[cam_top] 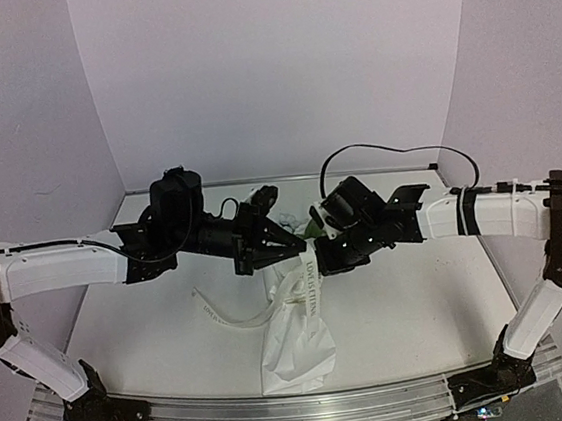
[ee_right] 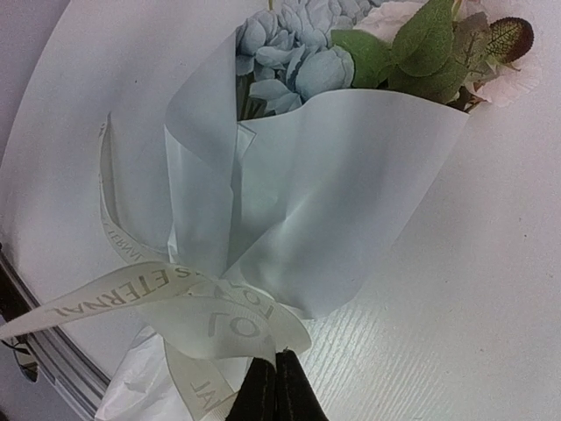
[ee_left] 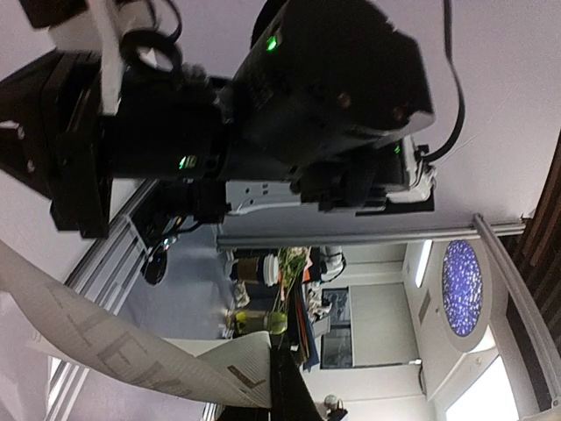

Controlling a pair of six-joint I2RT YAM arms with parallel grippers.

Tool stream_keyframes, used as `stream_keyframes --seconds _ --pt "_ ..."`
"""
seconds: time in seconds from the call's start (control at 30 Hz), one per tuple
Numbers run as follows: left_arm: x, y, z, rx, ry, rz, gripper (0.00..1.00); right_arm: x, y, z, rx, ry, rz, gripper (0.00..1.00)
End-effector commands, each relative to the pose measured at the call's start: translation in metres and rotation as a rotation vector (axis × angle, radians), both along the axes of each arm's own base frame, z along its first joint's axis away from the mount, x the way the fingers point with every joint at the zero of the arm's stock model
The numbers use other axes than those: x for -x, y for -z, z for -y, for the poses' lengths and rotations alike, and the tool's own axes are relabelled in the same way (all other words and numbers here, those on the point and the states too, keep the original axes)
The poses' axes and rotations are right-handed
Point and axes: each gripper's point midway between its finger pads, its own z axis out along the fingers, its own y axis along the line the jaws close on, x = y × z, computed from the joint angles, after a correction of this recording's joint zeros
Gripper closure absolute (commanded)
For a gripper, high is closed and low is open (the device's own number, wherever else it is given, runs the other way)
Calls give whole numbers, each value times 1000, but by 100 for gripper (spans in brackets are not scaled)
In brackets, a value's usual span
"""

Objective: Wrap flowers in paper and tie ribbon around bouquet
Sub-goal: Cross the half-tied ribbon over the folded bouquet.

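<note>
Ribbon-tying is occupying both arms at the middle of the overhead view, and the wrapping is looking finished. At centre left of that view the left gripper (cam_top: pixel 283 245) is clenching one end of the ribbon (ee_right: pixel 131 294). In its own wrist view the lettered band is running from the lower left to the dark closed tips at the bottom edge. Below centre the bouquet (cam_top: pixel 297 344) is lying on the table (cam_top: pixel 422 306), with the paper (ee_right: pixel 333 210) coning around the flowers (ee_right: pixel 294 53) and the blooms pointing toward the top of the frame. At centre right the right gripper (ee_right: pixel 276 388) is pinching the ribbon right at the loop cinching the cone's waist. By my reading the knot is being drawn tight. The next move is calling for both ends to be pulled apart evenly, without dragging the light cone.
</note>
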Motion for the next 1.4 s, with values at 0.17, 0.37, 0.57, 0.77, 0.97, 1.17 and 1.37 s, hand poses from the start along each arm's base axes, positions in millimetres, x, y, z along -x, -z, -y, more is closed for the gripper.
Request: stream_keyframes --seconds 0.17,0.37,0.57,0.77,0.97,1.17,1.37 --pt "-22 -39 38 231 -213 -1 98 -10 -2 -9 -77 20 -34 100" --pt "-5 9 52 130 -203 37 98 -11 1 -6 -82 13 -54 100" --pt "11 60 56 -23 -187 75 95 -9 -1 -2 -92 -9 -63 100" --pt "17 84 64 -160 -171 149 71 -5 -10 -2 -97 -37 -61 100" --pt "23 78 54 -186 -149 251 51 4 -13 2 -98 -57 -80 100" --pt "32 57 33 -165 -111 423 44 15 -17 7 -75 -96 -77 100" --pt "22 42 0 -210 -148 657 41 24 -29 4 -69 -134 -63 100"
